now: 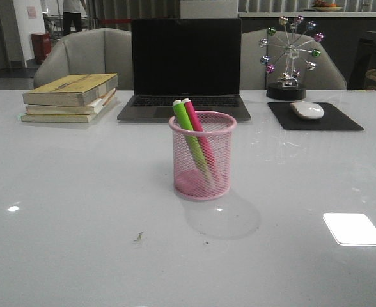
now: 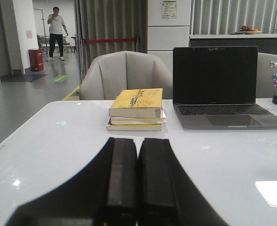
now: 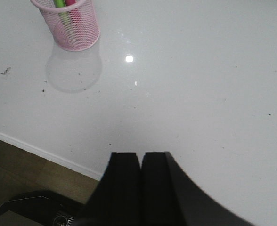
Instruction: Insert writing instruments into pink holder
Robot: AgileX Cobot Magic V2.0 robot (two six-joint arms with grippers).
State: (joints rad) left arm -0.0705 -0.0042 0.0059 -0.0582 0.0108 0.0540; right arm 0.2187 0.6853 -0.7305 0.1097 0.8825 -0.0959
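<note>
2 pens in pink holder; front-view-only mouse.

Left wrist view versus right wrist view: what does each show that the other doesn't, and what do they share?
Only the left wrist view shows the stack of books, the open laptop, the grey armchair and a person standing far back.

Only the right wrist view shows the pink holder with the green marker and pink marker inside, plus the table's near edge and the floor.

Both show the white table and a gripper with jaws closed and empty: left gripper, right gripper.
</note>
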